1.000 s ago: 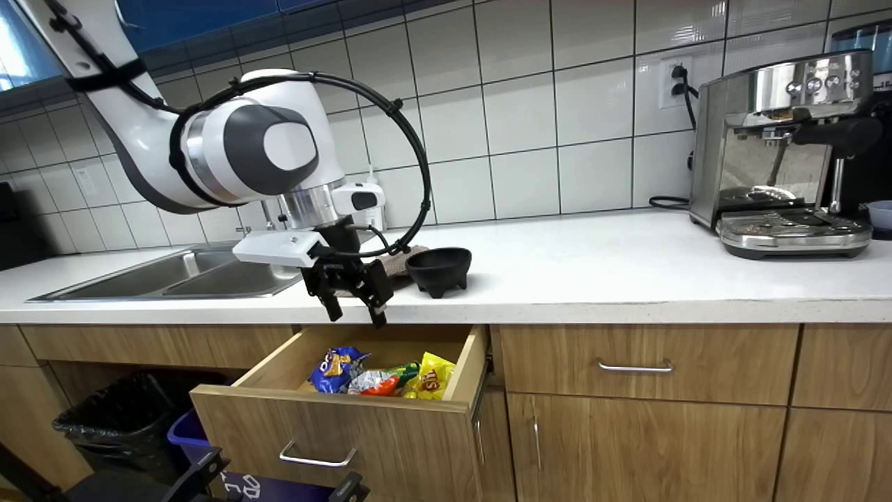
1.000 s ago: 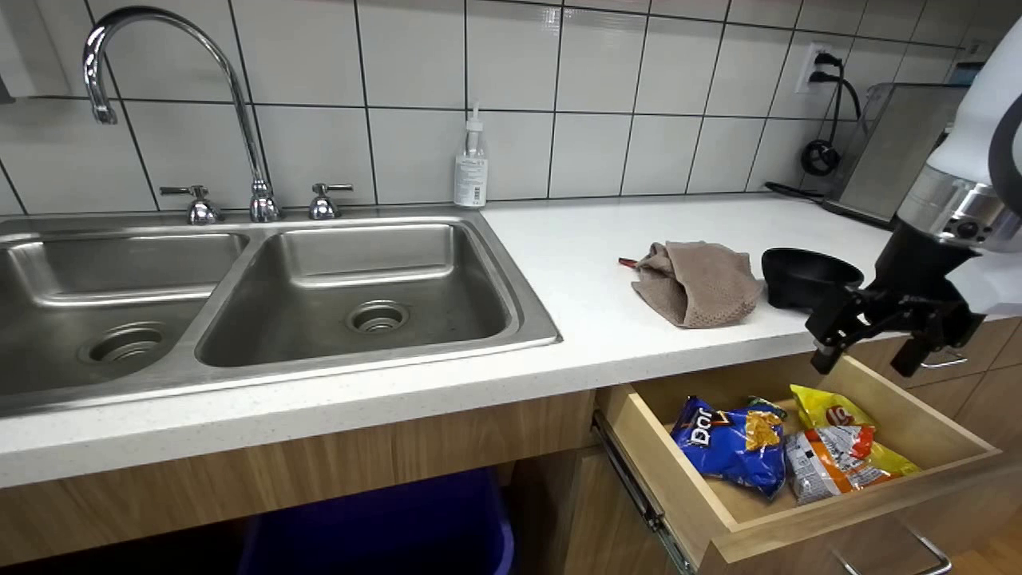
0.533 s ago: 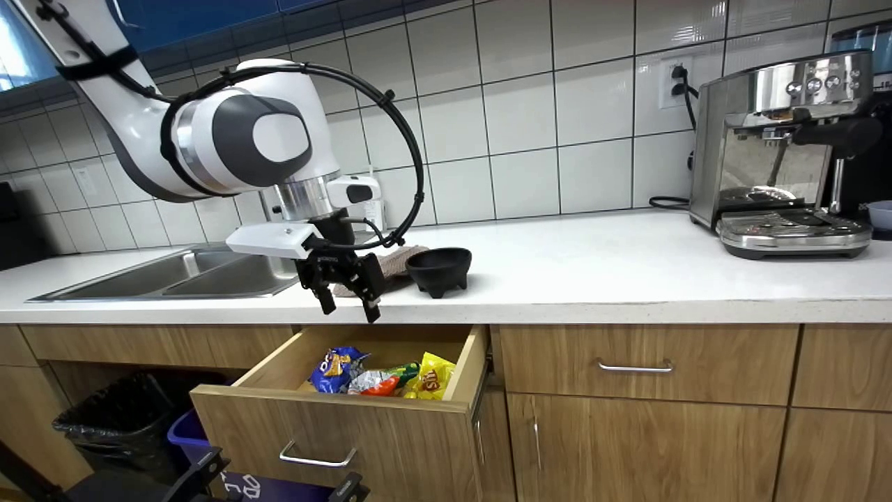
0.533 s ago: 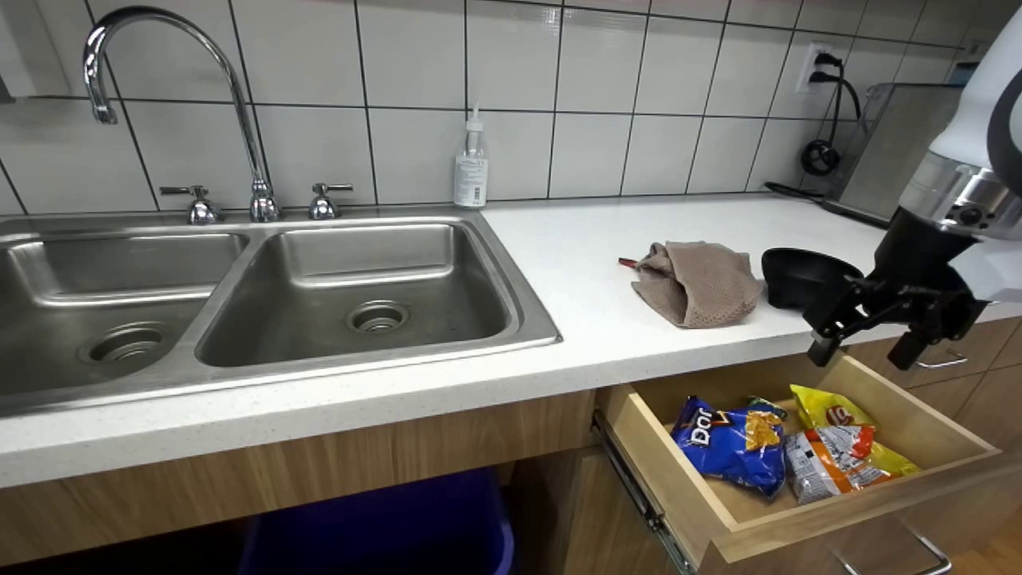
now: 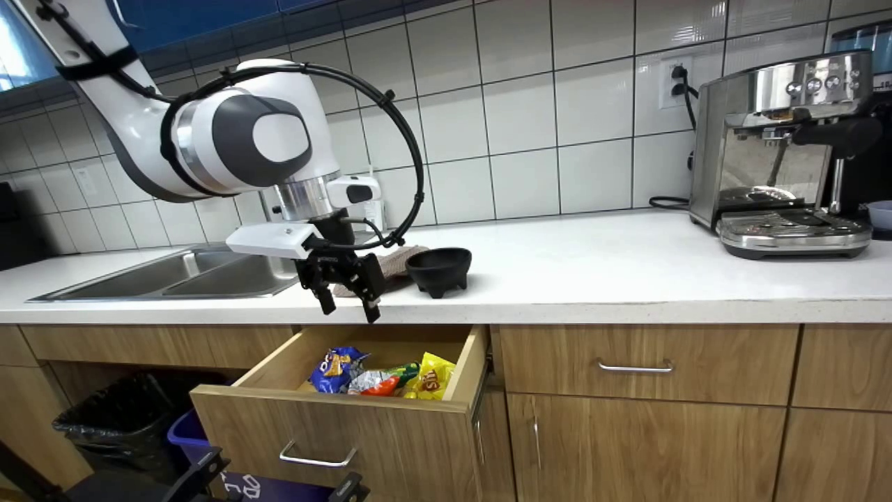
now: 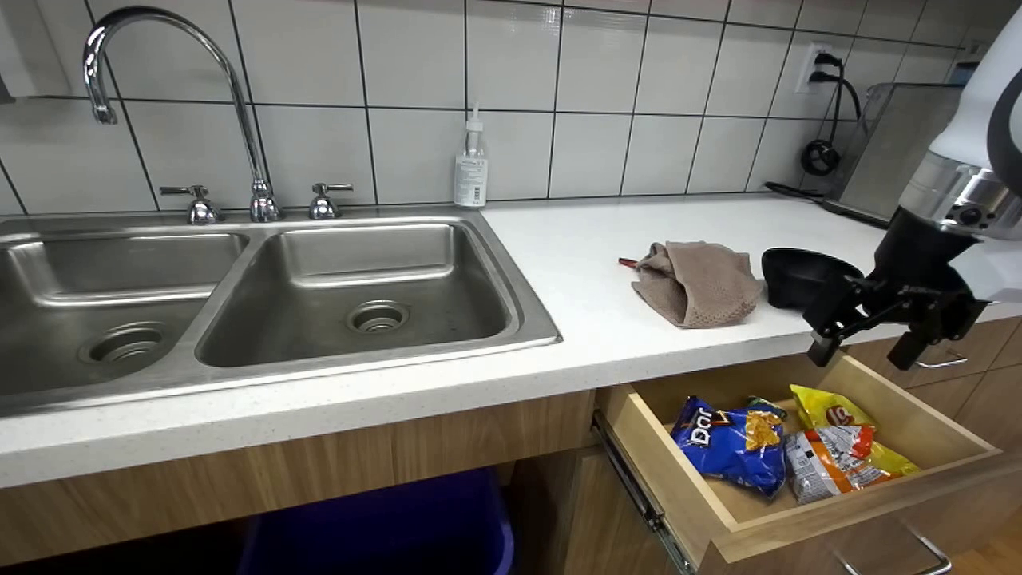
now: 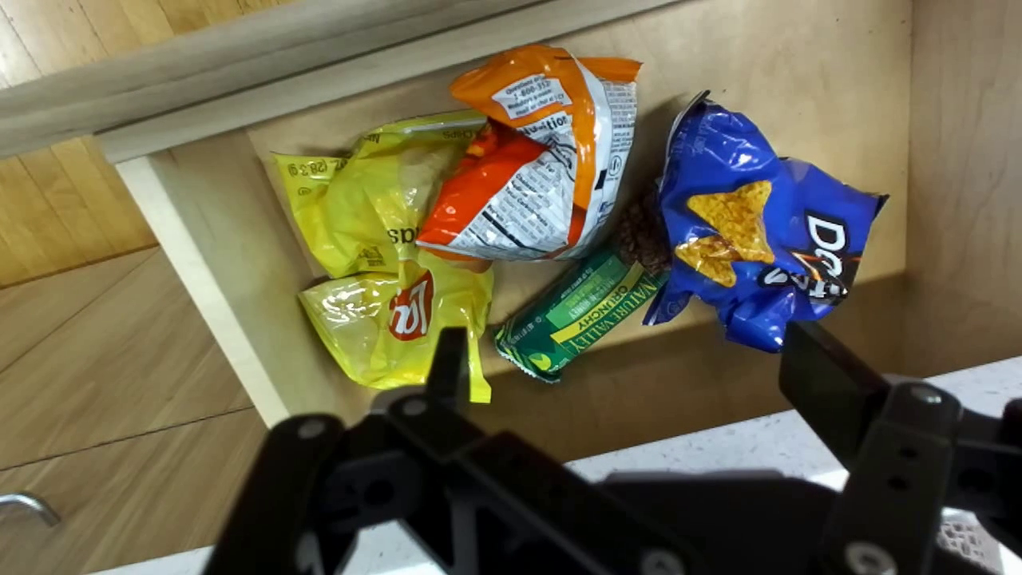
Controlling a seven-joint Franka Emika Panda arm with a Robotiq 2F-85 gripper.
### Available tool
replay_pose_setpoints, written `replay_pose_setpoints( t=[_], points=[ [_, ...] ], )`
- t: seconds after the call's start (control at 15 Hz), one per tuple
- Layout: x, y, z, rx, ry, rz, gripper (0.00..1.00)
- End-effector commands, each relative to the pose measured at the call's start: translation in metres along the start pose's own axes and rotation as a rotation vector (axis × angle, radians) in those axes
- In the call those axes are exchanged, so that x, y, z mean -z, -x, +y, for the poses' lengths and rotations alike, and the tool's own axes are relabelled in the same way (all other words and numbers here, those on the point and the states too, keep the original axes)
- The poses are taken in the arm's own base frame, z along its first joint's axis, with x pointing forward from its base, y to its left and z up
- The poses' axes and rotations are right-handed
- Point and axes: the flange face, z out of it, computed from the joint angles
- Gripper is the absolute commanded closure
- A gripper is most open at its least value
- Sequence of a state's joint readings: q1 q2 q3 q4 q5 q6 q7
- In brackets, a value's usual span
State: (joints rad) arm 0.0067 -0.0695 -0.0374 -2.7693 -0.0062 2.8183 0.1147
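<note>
The pincer (image 6: 862, 354) hangs over the rear of the pulled-out drawer (image 5: 362, 422), fingers spread wide and nothing between them. The step in hand looks, as I judge it, like lining up above the snack packets (image 6: 834, 459), none of them gripped. Getting hold of one from here would call for a descent below the drawer's rim and some shift toward its front, the fingers wide until a packet sits between them (soft, crumpled bags like these would probably give when squeezed).

All the packets lie in the drawer, below the pincer and apart from it. In the wrist view, the green Nature Valley Crunchy bar (image 7: 587, 315) lies slanted, roughly framed by the fingers, its upper end against or tucked under the blue Doritos bag (image 7: 758, 224). That bag sits to the right, its lower edge just behind one finger as the camera sees it; the yellow Lay's bag (image 7: 379, 243) is to the left, partly behind the other. An orange-and-white bag (image 7: 551, 168), back label up, overlaps the Lay's bag. On the white countertop (image 5: 599, 265), a black footed bowl (image 5: 439, 270) stands near the pincer, touching neither finger, with a brown cloth (image 6: 703, 283) just beside it.
</note>
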Motion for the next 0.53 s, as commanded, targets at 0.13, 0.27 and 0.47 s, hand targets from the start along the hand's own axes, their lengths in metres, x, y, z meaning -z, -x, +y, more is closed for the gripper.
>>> replay_pose_setpoints(
  t=[0.13, 0.27, 0.47],
  points=[
    [0.002, 0.001, 0.002, 0.020, -0.001, 0.002, 0.00],
    [0.004, 0.006, 0.005, 0.053, -0.012, -0.007, 0.00],
    [0.007, 0.007, 0.013, 0.125, -0.084, -0.065, 0.00]
  ],
)
